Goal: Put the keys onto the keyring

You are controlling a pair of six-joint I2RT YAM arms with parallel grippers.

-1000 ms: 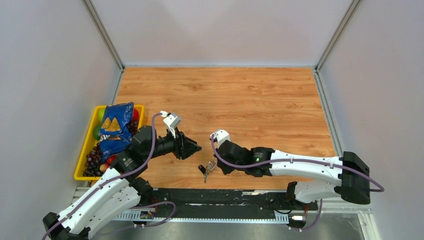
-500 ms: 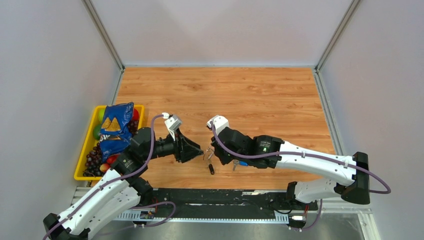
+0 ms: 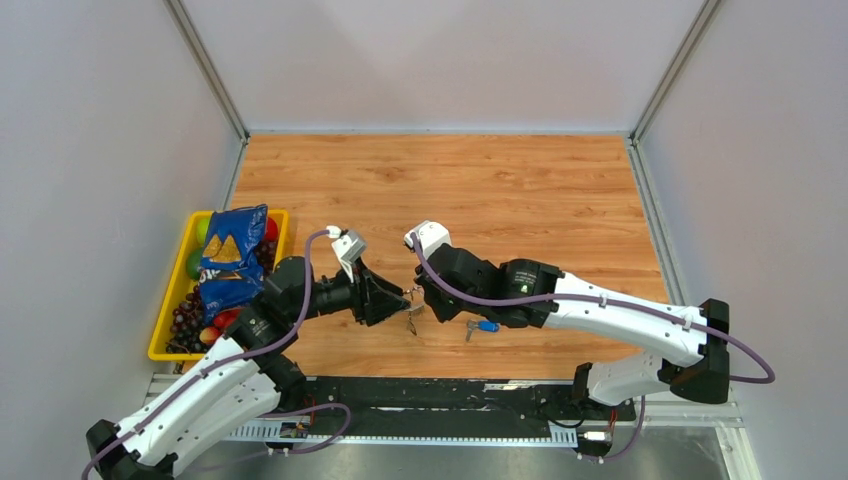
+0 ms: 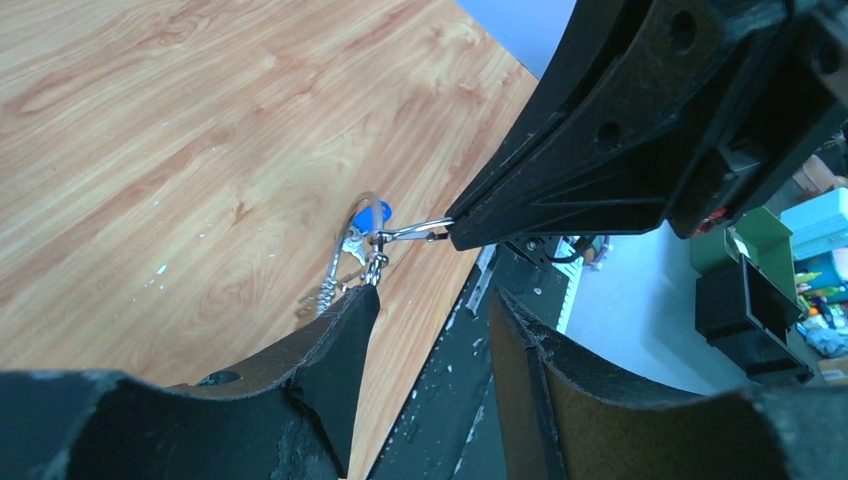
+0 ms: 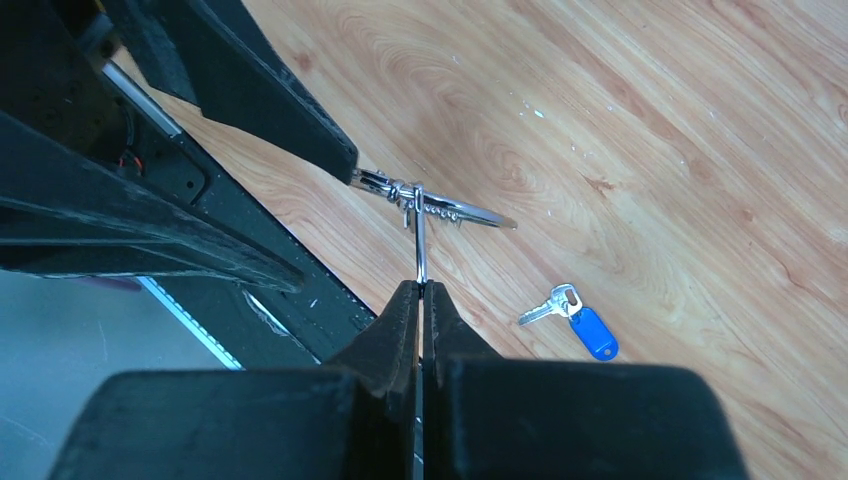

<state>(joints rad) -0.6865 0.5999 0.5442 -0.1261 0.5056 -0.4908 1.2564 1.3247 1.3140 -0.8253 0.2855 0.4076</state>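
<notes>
The keyring (image 5: 440,208) is a thin silver wire ring with small metal links, held above the table. My right gripper (image 5: 420,288) is shut on its wire; it also shows in the top view (image 3: 422,304). My left gripper (image 4: 435,300) is open, and its left fingertip (image 4: 368,298) is at the ring's metal links (image 4: 362,232). In the top view the left gripper (image 3: 397,299) faces the right one across the ring (image 3: 411,313). A blue-headed key (image 5: 592,333) with a silver key lies on the table to the right (image 3: 484,326). I see no black-headed key clearly.
A yellow basket (image 3: 165,335) at the left holds a blue chip bag (image 3: 232,255) and fruit. The black rail (image 3: 450,390) runs along the table's near edge just below both grippers. Grey walls close in the wooden table.
My right gripper has lifted the keyring off the table. My left gripper has barely moved. The blue key now shows on the table.
</notes>
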